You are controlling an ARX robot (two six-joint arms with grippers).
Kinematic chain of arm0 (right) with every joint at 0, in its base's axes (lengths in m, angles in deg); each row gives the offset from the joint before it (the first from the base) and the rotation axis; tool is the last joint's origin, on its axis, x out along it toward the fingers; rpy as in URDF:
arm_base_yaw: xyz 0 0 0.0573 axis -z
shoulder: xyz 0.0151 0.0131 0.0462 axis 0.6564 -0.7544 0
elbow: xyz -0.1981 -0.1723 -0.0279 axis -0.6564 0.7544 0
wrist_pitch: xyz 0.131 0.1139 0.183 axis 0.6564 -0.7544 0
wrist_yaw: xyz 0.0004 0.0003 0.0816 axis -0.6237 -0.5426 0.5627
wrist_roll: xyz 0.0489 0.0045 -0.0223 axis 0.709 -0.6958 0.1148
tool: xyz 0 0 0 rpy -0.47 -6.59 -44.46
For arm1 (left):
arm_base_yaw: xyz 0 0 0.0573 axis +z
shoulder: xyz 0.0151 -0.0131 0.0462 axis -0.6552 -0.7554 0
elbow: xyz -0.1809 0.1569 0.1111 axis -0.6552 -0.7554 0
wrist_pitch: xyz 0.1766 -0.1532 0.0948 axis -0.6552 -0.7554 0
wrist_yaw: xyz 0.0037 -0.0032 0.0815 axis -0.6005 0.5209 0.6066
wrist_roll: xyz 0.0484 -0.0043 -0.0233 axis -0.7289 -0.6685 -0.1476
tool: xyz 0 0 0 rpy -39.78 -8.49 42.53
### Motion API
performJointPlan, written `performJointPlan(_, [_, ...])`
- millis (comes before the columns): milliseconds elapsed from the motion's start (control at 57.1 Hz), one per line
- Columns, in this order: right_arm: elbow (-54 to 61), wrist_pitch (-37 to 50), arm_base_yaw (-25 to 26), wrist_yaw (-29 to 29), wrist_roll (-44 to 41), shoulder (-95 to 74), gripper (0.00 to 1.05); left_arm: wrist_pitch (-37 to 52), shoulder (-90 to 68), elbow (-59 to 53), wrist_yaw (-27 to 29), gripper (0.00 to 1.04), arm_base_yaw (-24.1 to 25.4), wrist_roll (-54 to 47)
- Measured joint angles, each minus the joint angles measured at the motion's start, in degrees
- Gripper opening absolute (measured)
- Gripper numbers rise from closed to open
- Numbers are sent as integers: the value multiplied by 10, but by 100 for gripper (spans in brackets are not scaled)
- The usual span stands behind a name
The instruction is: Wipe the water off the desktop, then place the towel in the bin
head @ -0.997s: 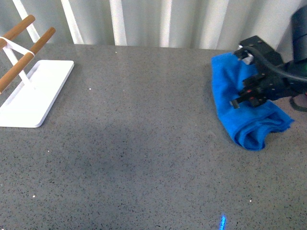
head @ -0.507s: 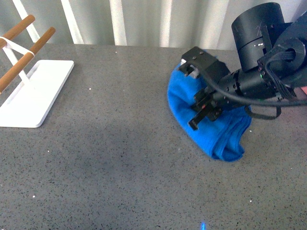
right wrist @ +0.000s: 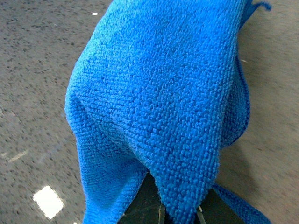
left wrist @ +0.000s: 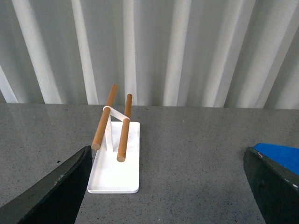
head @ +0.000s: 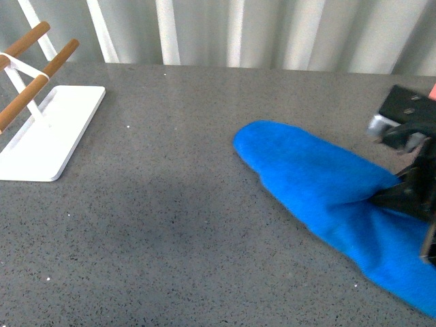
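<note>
Lying lower right of front frame: towel [head: 313, 184], bright blue looped microfibre, drawn into long tongue on speckled grey desktop [head: 170, 225]. Long axis runs upper left to lower right, rounded free end away from right gripper [head: 395, 192]. Right gripper nearer, pinched closed on bunched end. Left gripper [left wrist: 168, 186] spread wide, empty, facing white wooden-rod rack [left wrist: 114, 163].
</note>
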Motion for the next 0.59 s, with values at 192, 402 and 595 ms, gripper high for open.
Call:
performJointPlan(192, [-36,-61,76,23,-43,74,3,0,0,0,0,98,0,0])
performJointPlan(402, [-158,-102,97,38,-28,125,3,0,0,0,0,98,0,0])
performJointPlan(595, [-329,-125,185,32,8,123,3,0,0,0,0,98,0,0])
